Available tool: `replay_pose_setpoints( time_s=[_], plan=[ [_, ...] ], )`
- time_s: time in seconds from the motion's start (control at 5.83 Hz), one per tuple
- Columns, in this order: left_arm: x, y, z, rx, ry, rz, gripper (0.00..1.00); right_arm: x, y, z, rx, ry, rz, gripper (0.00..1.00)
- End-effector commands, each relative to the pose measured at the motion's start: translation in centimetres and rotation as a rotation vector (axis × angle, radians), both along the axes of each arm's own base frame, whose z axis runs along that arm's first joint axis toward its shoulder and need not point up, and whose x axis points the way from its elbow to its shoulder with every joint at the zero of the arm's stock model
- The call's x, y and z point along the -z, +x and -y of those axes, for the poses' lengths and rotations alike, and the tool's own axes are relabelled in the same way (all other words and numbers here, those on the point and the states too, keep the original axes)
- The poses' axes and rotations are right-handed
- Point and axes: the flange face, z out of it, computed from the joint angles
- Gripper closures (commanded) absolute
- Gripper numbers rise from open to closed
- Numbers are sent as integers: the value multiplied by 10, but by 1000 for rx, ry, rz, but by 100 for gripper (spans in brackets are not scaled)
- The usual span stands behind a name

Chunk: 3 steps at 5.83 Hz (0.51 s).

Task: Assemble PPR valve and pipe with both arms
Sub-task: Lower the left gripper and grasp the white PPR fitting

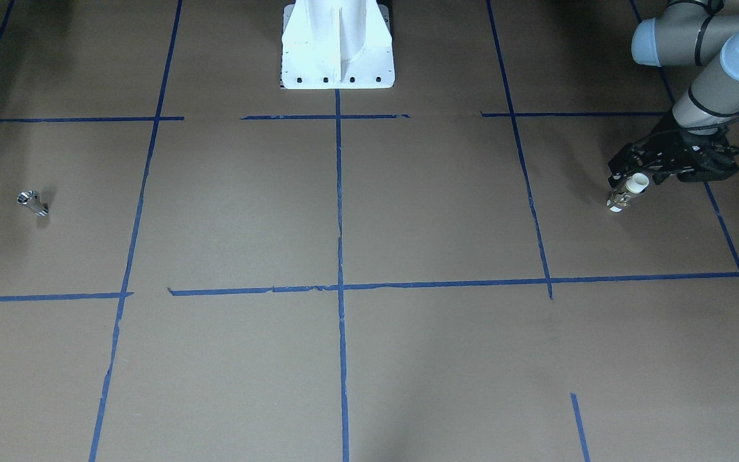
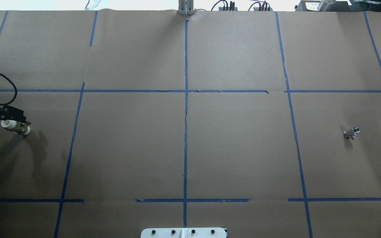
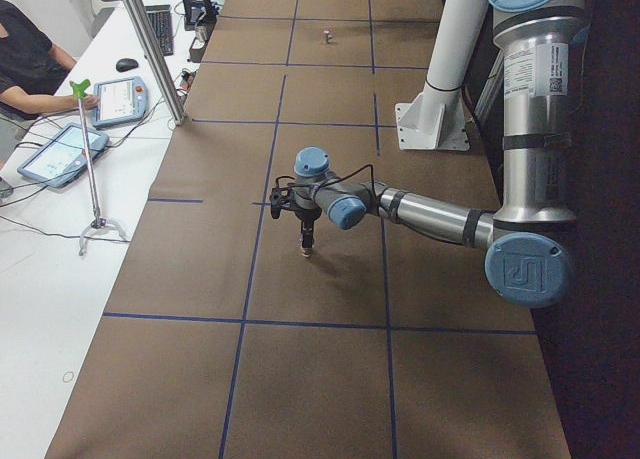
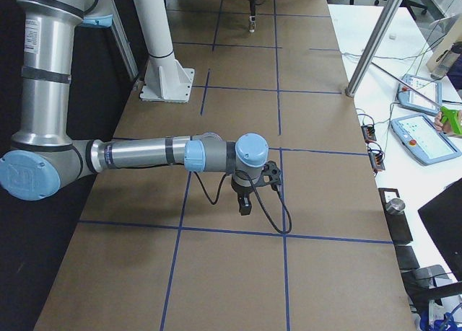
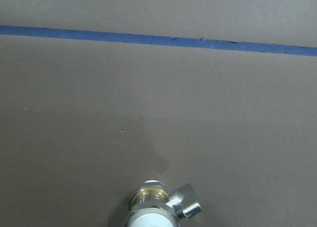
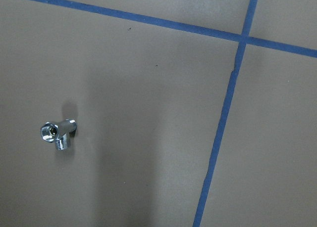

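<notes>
My left gripper (image 1: 627,185) is open over the PPR valve (image 1: 626,194), a white-collared brass-and-silver fitting, which stands on the table at my far left (image 2: 16,127). The left wrist view shows the valve (image 5: 159,207) at its bottom edge, with its side stub pointing right. The pipe (image 1: 33,203), a small shiny silver piece, lies alone on the table at my far right (image 2: 352,133). It also shows in the right wrist view (image 6: 57,134), at the left. My right gripper (image 4: 245,203) shows only in the exterior right view, hanging above the table; I cannot tell whether it is open or shut.
The white robot base (image 1: 337,51) stands at the table's near-robot edge. Blue tape lines (image 2: 186,99) divide the brown table into squares. An operators' bench with tablets (image 3: 60,149) and a metal post (image 3: 150,49) runs along the far side.
</notes>
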Motion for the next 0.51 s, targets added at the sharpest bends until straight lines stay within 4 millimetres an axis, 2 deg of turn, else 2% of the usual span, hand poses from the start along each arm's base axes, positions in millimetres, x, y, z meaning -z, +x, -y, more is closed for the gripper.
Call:
replay_pose_setpoints(
  time_s=[0.0, 0.17, 0.34],
  plan=[
    [-4, 0, 0, -1, -4, 4, 7, -4, -1, 1, 2, -7, -4, 0],
    [-5, 0, -1, -2, -6, 4, 20, -2, -1, 1, 0, -6, -2, 0],
    [-3, -3, -2, 0, -3, 2, 51, -1, -1, 1, -2, -7, -2, 0]
  ],
)
